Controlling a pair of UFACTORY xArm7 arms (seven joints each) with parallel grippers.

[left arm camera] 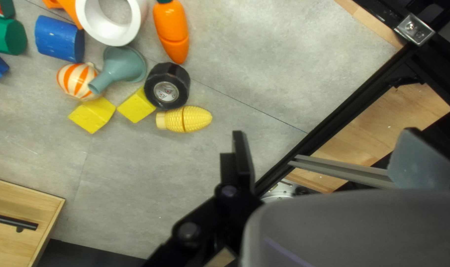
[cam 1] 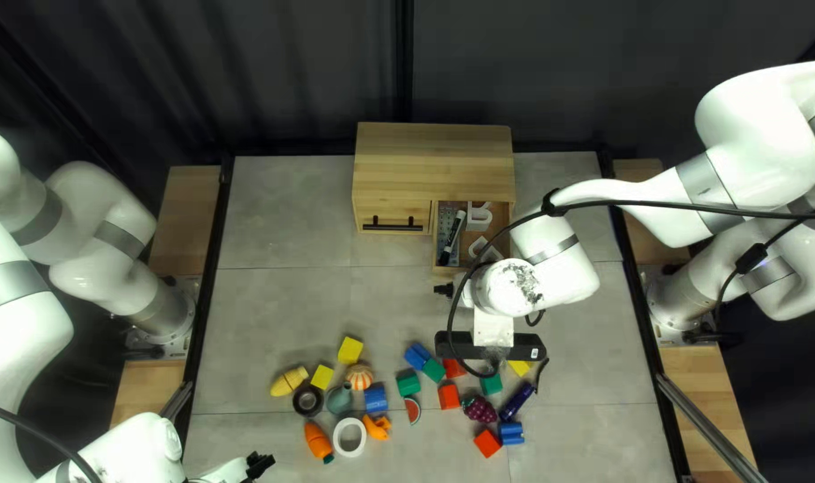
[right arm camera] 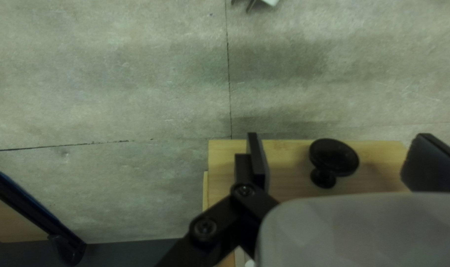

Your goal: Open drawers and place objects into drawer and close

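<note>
Right hand [right arm camera: 337, 136] is wide, black knob [right arm camera: 334, 158] between its fingers, no grip on it that I can see, so if I push off to one side I could slip past the knob or skew the open drawer [cam 1: 502, 216]. In that drawer, at the cabinet's [cam 1: 432, 161] right side in the top left view, a marker [cam 1: 457, 225] lies at a slant next to white pieces [cam 1: 471, 215]; if any of it sits above the rim, closing would jam it, can't tell how high it sits. Cable [cam 1: 604, 204] loops past the drawer, might snag if my right arm swings. Left hand [left arm camera: 326, 131] also wide, nothing between its fingers, over the counter [left arm camera: 151, 173]. Toy corn [left arm camera: 185, 119] is ahead of it, just beside the black tape roll [left arm camera: 167, 85], blocks and other toys nearby; a sloppy reach would bump the round ones and send them rolling. I'd call it partway: some things in the drawer, plenty loose on the counter, closing probably comes once any wanted ones are in
</note>
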